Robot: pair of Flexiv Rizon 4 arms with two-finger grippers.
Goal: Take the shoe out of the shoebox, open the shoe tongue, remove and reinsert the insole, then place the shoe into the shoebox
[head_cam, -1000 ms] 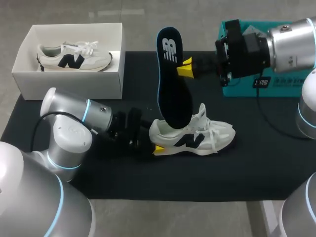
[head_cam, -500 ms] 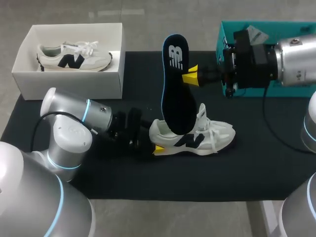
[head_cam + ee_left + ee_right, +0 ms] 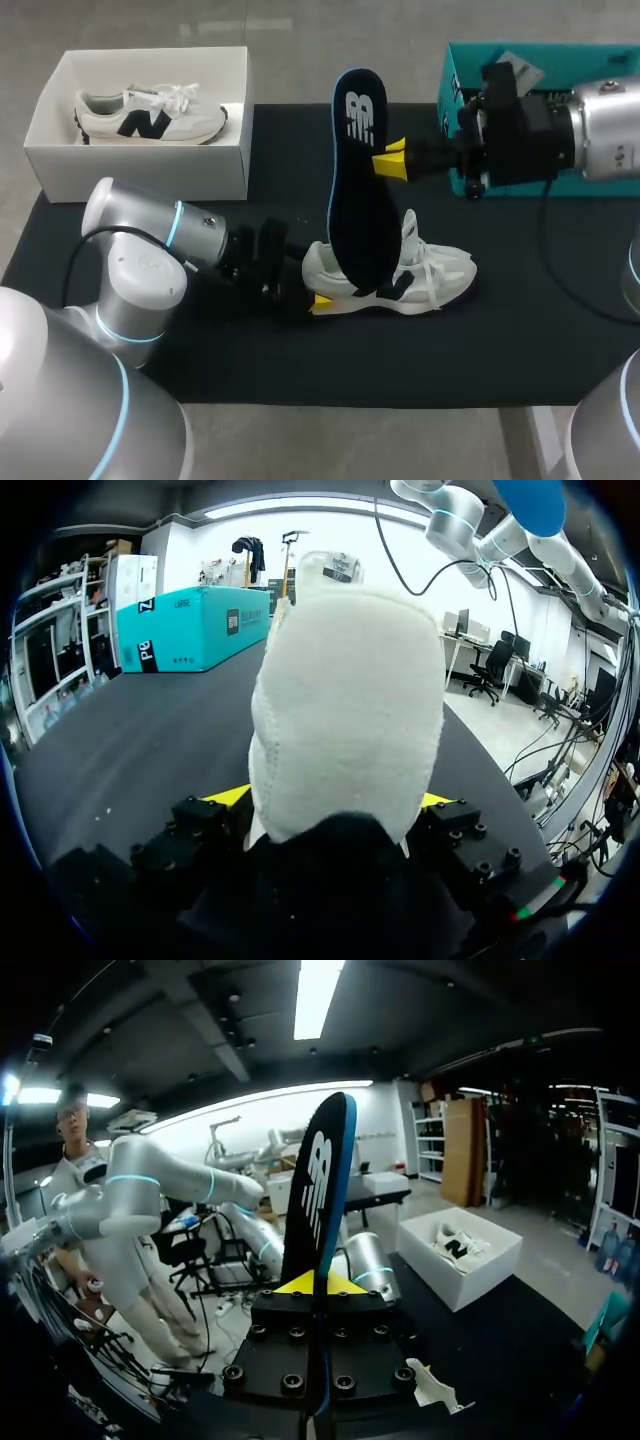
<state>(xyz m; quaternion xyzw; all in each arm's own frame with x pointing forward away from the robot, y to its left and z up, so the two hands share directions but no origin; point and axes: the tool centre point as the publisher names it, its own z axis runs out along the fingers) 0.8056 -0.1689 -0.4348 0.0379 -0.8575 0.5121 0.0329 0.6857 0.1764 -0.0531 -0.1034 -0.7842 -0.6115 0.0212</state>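
While the insole [image 3: 355, 200] is standing nearly on end, its lower tip is hanging in the air well above the shoe [image 3: 425, 278] and its logo end is pointing up and away. The shoe is sitting on its sole mid-surface [image 3: 520, 330], toe toward my right, heel toward my left. So the insole's long axis is lying steeply across the shoe's. Likely it needs tipping down toe-ward to slide in. The right hand [image 3: 390, 160] is pinching the insole's edge above its middle, with the arm reaching in level from the right. The left hand [image 3: 320, 301] is lying low on the surface, fingers pressing the shoe's heel from both sides, bracing it. The shoebox [image 3: 150, 165] is sitting well apart at far left, holding another shoe.
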